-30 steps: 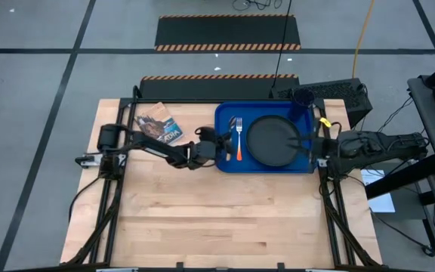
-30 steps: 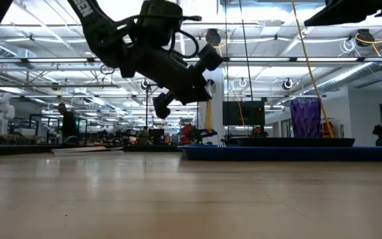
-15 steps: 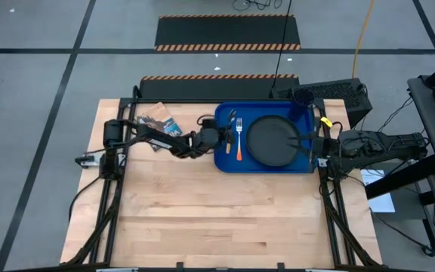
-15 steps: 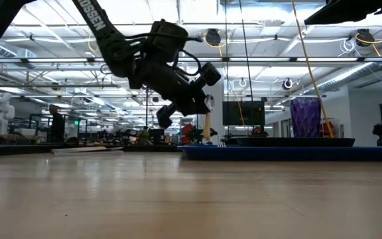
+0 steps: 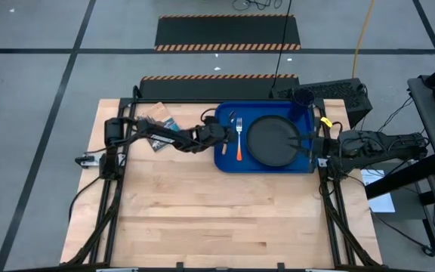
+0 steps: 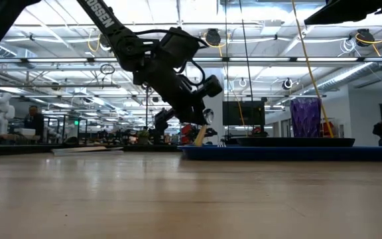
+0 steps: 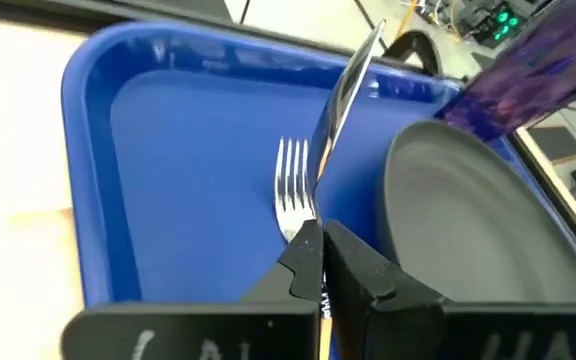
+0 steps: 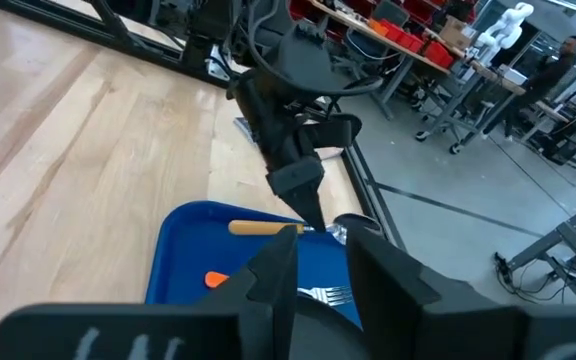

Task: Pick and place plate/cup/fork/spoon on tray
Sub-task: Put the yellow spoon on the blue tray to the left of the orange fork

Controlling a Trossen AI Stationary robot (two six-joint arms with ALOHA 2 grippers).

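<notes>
Both arms matte black, jointed tubular links. Left arm (image 6: 121, 40): white "TROSSEN" lettering on link, thin black cables looping behind wrist. Left gripper (image 7: 320, 262): two dark angular fingers. Right gripper (image 8: 318, 262): same black angular fingers.

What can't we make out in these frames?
Low view: the tray rim hides the fork.
High view: the left pincer covers most of the spoon.
Left wrist view: the cup is blurred and cut by the edge.
Right wrist view: the right pincer blocks most of the plate.
</notes>
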